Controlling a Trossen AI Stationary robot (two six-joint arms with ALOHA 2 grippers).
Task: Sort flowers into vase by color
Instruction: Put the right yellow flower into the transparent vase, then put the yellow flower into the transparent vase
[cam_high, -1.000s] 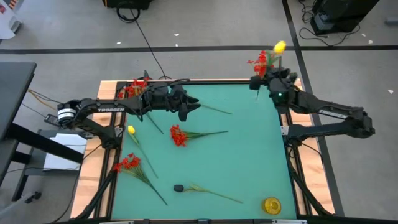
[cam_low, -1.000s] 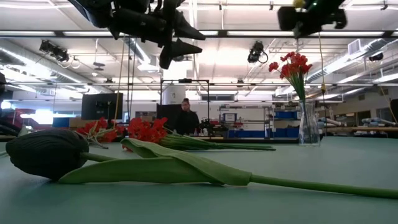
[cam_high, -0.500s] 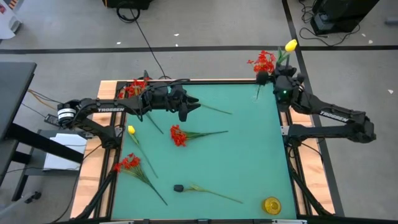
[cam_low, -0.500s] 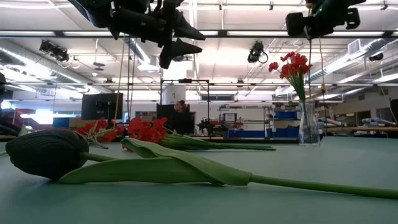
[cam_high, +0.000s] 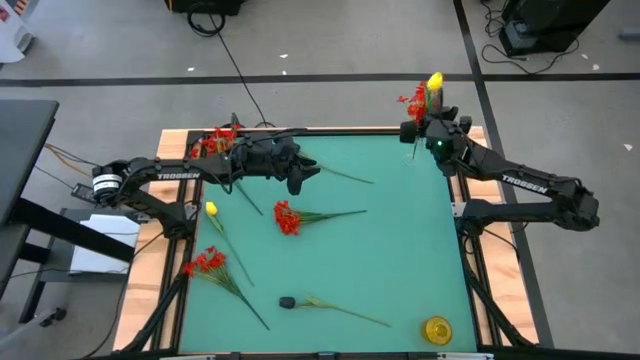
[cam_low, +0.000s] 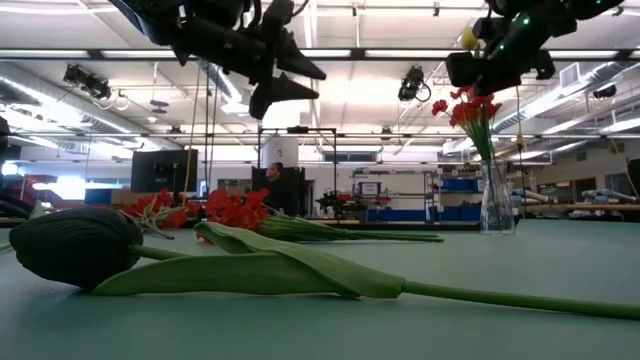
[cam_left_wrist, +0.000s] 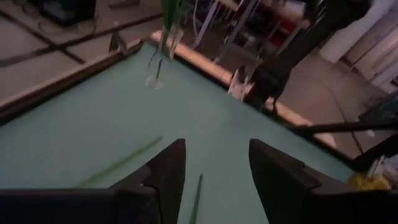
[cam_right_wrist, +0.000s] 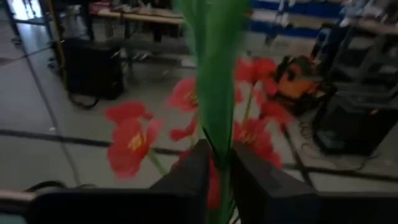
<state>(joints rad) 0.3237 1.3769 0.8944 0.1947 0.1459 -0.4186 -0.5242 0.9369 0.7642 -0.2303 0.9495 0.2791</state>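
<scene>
My right gripper hangs above the table's far right corner, shut on a yellow flower. It is right beside the clear vase, which holds red flowers. My left gripper hovers open over the far middle of the table, above a bare green stem. Flat on the mat lie a red flower, a yellow one, another red one and a dark-headed one. More red blooms lie at the far left edge. My right gripper pinches the yellow flower between its two fingers, on the green stem and leaf below the head. The flower is lifted clear of the table. Its yellow head stands out past the fingertips, next to the red blooms in the vase.
A small yellow container stands at the near right corner. Wooden rails frame the green mat. The middle right of the mat is bare. A person is in the room far behind the table.
My right gripper, holding the yellow flower all along, swung toward the table's right edge. It then came back left and a little lower, toward the vase's red blooms. The yellow head tipped with it and now sits close to the red flowers.
</scene>
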